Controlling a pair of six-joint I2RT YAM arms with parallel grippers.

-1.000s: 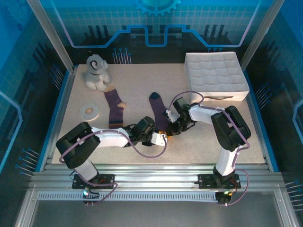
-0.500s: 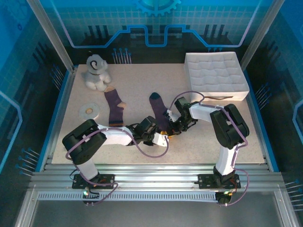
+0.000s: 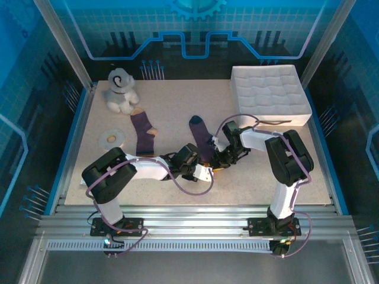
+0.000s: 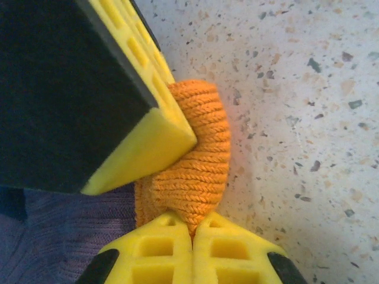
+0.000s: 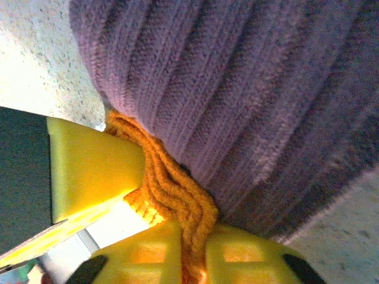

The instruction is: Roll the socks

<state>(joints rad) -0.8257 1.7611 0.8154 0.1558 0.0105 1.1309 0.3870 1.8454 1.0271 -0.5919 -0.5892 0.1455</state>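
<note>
1. The left hand has just gone from partly spread to clenched. Its two yellow pads now meet on the orange cuff, which bulges out of the pinch in a folded hump
2. The right hand sits hard against it on the same cuff. The orange knit runs down between its pads, so it looks to be grasping the fabric, though I cannot tell whether that pinch is slackening
3. Over the last second both hands have crept slightly away from the arm bases, and the left arm's elbow has swung in towards the middle of the counter
4. The navy-toed sock lies lengthwise near the centre of the counter with its toe pointing away from the arms. Its cuff end is gathered up where the two hands meet, and the toe has hardly shifted
5. With the left hand newly locked on, the cuff is held from both sides. This looks like the set-up for the first turn of the roll, or possibly a handover of the grip. Most of the purple leg is still flat, so by my reading the rolling has barely begun
6. The second sock lies flat well to the left, beside the white ring and just in front of the plush dog. It is where it was a second ago, so it is still to be rolled
</note>
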